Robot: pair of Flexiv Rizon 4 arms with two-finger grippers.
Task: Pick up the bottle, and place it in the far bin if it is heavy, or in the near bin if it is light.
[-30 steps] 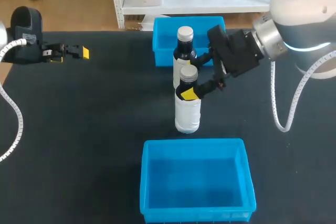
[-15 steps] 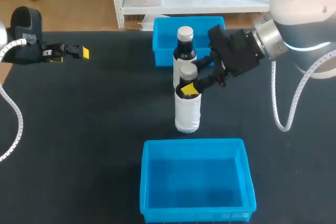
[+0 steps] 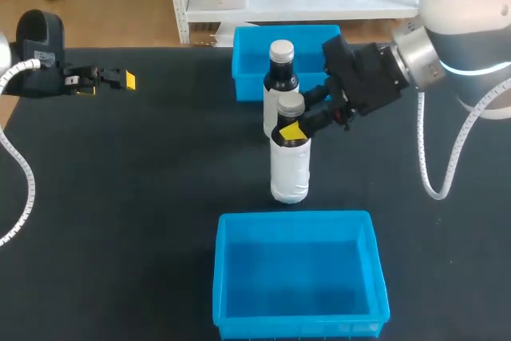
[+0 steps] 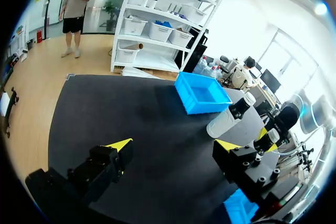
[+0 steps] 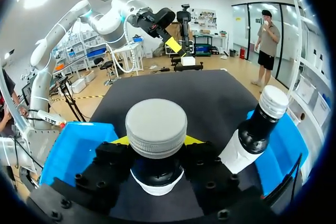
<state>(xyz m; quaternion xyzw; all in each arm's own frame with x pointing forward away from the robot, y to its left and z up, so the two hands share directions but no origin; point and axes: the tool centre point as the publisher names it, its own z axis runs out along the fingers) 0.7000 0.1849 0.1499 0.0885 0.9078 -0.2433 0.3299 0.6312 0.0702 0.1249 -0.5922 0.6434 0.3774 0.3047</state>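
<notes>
One bottle (image 3: pixel 290 173) clamped at its neck in right jaws, second bottle (image 3: pixel 280 77) just behind it, left jaws apart

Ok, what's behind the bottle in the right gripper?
A second bottle stands right behind it, in front of the far bin. Its lower part is covered by the held bottle, so whether the two touch cannot be told.

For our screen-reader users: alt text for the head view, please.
The right end effector grips an upright white plastic bottle by its neck, between the near blue plastic bin and the far blue bin; a second bottle stands behind. The left end effector is open.
</notes>
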